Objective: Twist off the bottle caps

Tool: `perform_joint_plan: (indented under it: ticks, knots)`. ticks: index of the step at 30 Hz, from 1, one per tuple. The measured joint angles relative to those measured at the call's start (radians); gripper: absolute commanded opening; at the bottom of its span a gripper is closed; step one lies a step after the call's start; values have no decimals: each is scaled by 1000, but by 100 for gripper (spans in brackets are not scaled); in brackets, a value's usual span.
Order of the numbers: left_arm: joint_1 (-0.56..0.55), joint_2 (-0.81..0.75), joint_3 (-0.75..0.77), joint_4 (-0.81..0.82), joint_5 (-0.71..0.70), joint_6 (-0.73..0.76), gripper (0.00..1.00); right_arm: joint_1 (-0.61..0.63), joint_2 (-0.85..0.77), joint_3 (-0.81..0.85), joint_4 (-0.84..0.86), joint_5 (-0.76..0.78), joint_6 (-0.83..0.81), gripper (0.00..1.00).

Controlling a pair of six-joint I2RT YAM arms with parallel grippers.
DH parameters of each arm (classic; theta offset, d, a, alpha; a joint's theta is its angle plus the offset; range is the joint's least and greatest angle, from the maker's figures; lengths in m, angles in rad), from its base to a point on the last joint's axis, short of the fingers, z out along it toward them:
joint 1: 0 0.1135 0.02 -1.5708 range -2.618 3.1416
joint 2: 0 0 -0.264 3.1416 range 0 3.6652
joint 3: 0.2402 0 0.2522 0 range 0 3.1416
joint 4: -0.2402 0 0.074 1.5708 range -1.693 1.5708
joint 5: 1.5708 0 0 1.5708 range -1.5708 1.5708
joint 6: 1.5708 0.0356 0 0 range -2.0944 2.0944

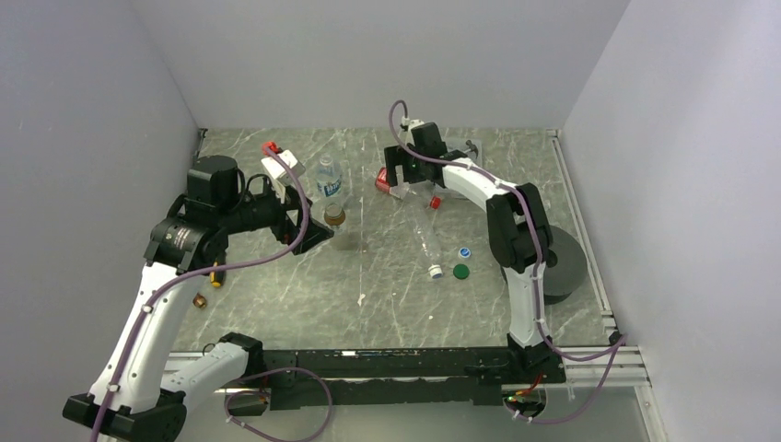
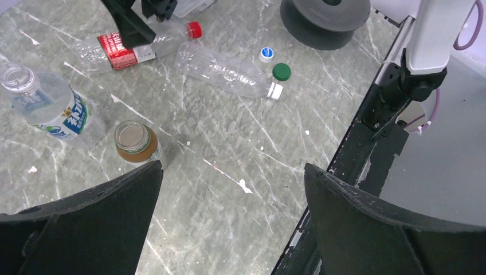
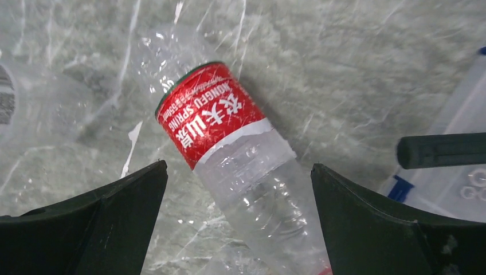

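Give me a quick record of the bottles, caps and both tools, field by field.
uncapped, upright: blue-label bottle, amber bottle
capped, lying: red-label bottle with red cap, slim clear bottle with white cap
loose caps: green cap, blue-white cap
left tool: open, empty
right tool: open, above red-label bottle

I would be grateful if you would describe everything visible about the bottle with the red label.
The red-label bottle is clear, thin plastic, looks empty, and lies on its side on the grey marbled table. Its red label carries white Chinese characters and the words NONGFU SPRING. Its red cap is screwed on. The right gripper hangs open over it, one finger on each side of the body; I cannot tell whether either touches it.
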Motion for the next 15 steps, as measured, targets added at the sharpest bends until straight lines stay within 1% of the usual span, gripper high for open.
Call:
perform_joint_plan:
  ticks: [4, 8, 15]
  knots:
    - [0, -2, 0, 8, 14, 0, 100, 1, 35, 24, -33, -39, -25, 100]
    - [0, -2, 0, 9, 18, 0, 99, 2, 54, 72, -46, -42, -42, 100]
    - [0, -1, 0, 13, 24, 1, 99, 2, 60, 67, -44, -43, -63, 100]
